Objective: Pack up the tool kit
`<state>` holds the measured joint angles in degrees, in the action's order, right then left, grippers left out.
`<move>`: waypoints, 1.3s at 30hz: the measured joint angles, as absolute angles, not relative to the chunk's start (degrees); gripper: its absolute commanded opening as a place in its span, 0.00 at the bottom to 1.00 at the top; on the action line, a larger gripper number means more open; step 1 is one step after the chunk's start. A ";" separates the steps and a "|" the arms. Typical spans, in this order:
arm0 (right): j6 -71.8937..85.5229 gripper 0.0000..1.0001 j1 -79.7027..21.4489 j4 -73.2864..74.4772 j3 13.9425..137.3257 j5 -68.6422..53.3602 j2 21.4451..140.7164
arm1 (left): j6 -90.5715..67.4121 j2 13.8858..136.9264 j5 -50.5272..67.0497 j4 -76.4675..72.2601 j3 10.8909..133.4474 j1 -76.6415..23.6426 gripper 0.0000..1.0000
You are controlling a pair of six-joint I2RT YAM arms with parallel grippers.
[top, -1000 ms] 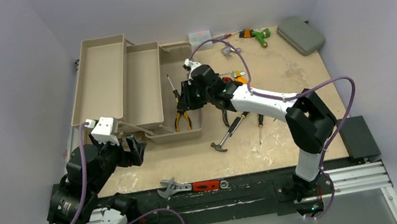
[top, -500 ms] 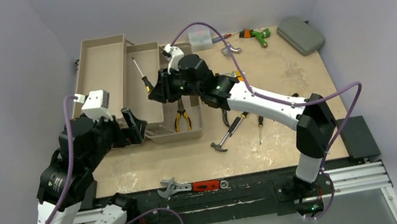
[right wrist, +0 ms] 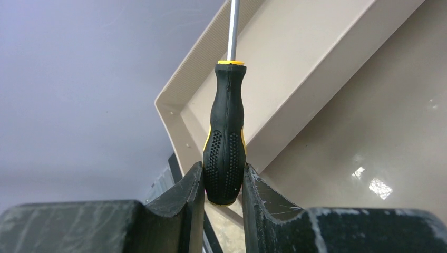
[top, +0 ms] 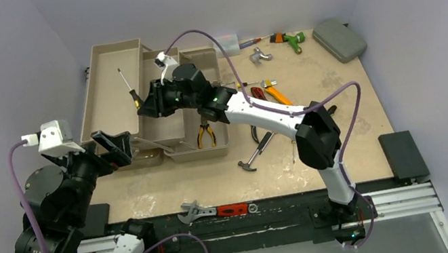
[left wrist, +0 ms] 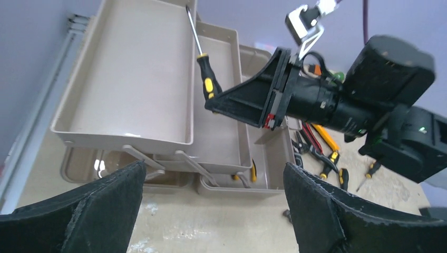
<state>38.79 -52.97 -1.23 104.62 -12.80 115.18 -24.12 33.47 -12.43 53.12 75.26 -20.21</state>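
The beige toolbox [top: 106,84] stands open at the back left, its fold-out trays spread out; it also shows in the left wrist view [left wrist: 121,79]. My right gripper [top: 143,105] is shut on a black-and-yellow screwdriver [top: 128,91] and holds it above the far-left tray, shaft pointing away. In the right wrist view the handle [right wrist: 225,153] sits between the fingers [right wrist: 187,190]. My left gripper [top: 113,144] is open and empty, raised in front of the toolbox's near edge. Pliers [top: 206,133] lie in the box's bottom.
Loose tools lie on the table right of the box: a hammer [top: 255,153], a screwdriver [top: 292,146], orange and red pliers [top: 270,91]. A wrench [top: 215,210] lies at the front edge. A grey-green case [top: 339,38] and a clear box [top: 226,42] sit at the back.
My right gripper carried the screwdriver left, from over the box's bottom to over the far-left tray. My left arm rose and swung left.
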 measured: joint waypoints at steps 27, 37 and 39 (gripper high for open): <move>40.29 0.00 -53.65 -11.64 70.67 -13.74 87.05 | -37.10 48.88 9.17 45.04 75.57 -19.25 0.81; 39.97 0.00 -54.17 -15.20 66.67 -15.84 84.71 | -45.76 51.03 13.74 36.05 68.49 -19.25 0.58; 39.79 0.00 -54.33 -15.46 66.48 -16.12 84.66 | -46.44 51.24 13.72 35.09 67.68 -19.25 0.47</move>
<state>39.79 -54.33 -15.46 66.48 -16.12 84.66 -46.44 51.24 13.72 35.09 67.68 -19.25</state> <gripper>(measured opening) 0.231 0.622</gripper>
